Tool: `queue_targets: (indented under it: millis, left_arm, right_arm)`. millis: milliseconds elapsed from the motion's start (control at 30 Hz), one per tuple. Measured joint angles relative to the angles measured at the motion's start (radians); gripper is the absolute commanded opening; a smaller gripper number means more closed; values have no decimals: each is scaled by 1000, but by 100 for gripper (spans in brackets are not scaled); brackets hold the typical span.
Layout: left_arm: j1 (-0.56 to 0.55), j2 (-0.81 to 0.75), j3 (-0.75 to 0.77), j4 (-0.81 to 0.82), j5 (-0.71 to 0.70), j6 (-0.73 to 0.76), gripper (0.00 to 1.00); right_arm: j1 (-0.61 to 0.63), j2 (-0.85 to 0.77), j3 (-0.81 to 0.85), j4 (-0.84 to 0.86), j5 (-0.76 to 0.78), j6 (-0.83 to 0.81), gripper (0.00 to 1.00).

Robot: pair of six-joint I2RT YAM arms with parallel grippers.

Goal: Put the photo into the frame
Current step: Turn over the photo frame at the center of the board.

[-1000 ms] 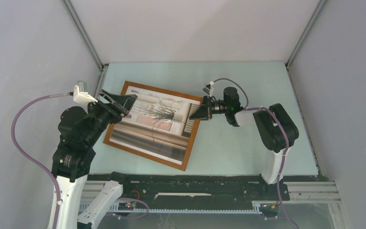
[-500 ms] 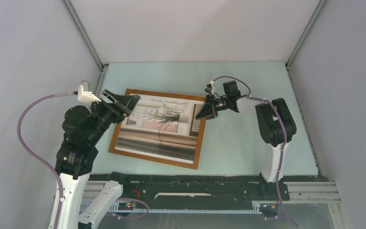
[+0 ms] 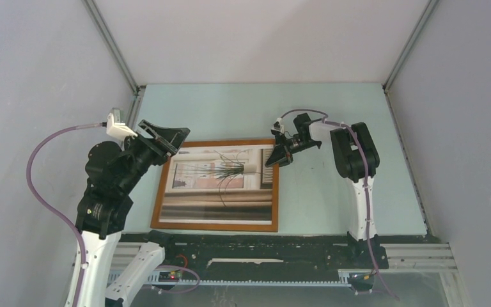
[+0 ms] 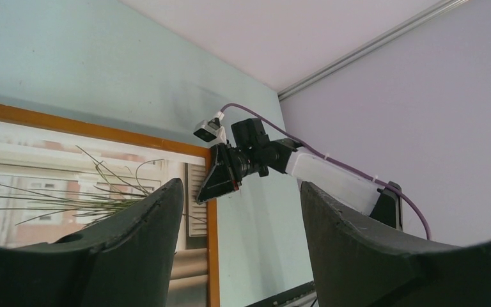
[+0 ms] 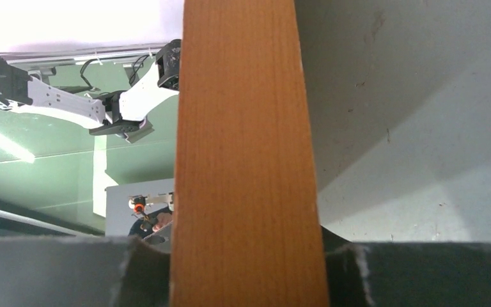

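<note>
Right gripper (image 3: 273, 158) clamps the corner rail of the thin wooden frame (image 3: 217, 226); left gripper (image 3: 165, 138) gapes empty over the opposite corner

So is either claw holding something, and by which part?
The right gripper grips the frame by its right wooden edge, near the far corner. The left gripper is open and empty.

Left arm (image 3: 112, 182), left of picture, and right arm (image 3: 353, 157), right: black joint housings, white lower links. Lilac cable (image 3: 29, 171) loops off each wrist. Small white camera block (image 3: 116, 123) at wrist. Fingers (image 4: 345, 246) matte black, wedge-shaped.
</note>
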Motion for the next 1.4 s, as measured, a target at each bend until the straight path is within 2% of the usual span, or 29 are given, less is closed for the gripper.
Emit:
queue_targets:
  millis: [67, 300, 500, 700, 1000, 1033, 1067, 1133, 1400]
  left_arm:
    - [0, 0, -2, 0, 3, 0, 70]
    - [0, 0, -2, 7, 7, -1, 70]
    - [0, 0, -18, 14, 10, -8, 70]
    - [0, -2, -18, 14, 11, -8, 70]
    - [0, -8, -18, 14, 15, -8, 70]
    - [0, -9, -18, 14, 15, -8, 70]
    - [0, -10, -18, 14, 15, -8, 70]
    - [0, -11, -18, 14, 15, -8, 70]
    - [0, -13, -17, 10, 15, 23, 76]
  right_arm:
    - [-6, 21, 34, -55, 0, -31, 0]
    - [-20, 37, 67, -101, 21, -15, 13]
    - [-23, 81, 114, -122, 63, 10, 40]
    - [-32, 81, 112, -79, 247, 94, 57]
    - [-57, 0, 93, -54, 456, 196, 69]
    - [-56, -10, 93, -59, 490, 204, 92]
    - [-55, -21, 93, -68, 525, 211, 99]
    - [-51, -62, 93, -97, 594, 237, 100]
    - [-29, -309, 50, -238, 1080, 243, 100]
